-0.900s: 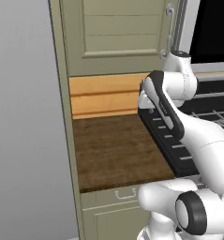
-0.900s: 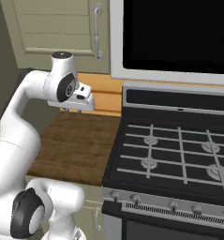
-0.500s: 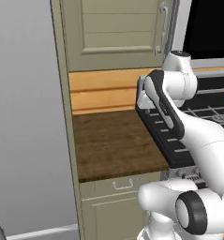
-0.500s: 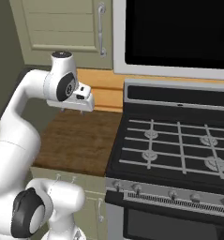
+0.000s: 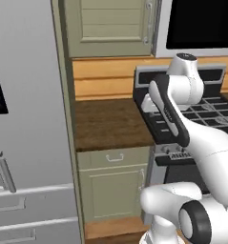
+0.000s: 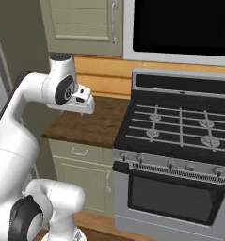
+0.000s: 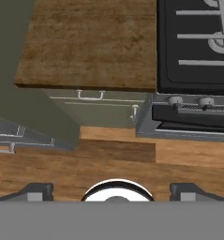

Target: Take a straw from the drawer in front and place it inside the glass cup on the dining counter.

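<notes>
I am seeing the tool [image 7: 111, 192] standing open in the hand view. Its two dark fingertips [image 7: 36, 191] are sitting wide apart with nothing between them, and it is pointing down over the front edge of one dark brown wood-grain worktop [image 5: 110, 124].

Just under that edge, one wide sage-green drawer [image 5: 114, 157] is sitting shut, flush with the cabinet face. It is carrying one small silver bail handle [image 7: 91, 96] at the middle of its front panel. With the drawer closed, I cannot tell what is lying inside it. Below the drawer, one sage-green cabinet door [image 5: 113, 190] is also shut, with one short silver pull near its upper corner on the stove side.

The worktop itself is lying between one tall grey fridge [image 5: 25, 119] and one black gas stove [image 6: 180, 127]. The stove is butting against the worktop's side. I am counting four burners under the stove's grates in the right base view, and two round knobs [image 7: 175, 100] are showing on its front in the hand view.

Low on the fridge, two grey drawers [image 5: 20, 205] with long bar handles are sitting one above the other, both shut.

Above the worktop, a band of pale wooden planks [image 5: 103, 78] is running along the wall. One sage-green wall cabinet [image 5: 110, 24] is hanging over it, closed, with one vertical silver handle.
</notes>
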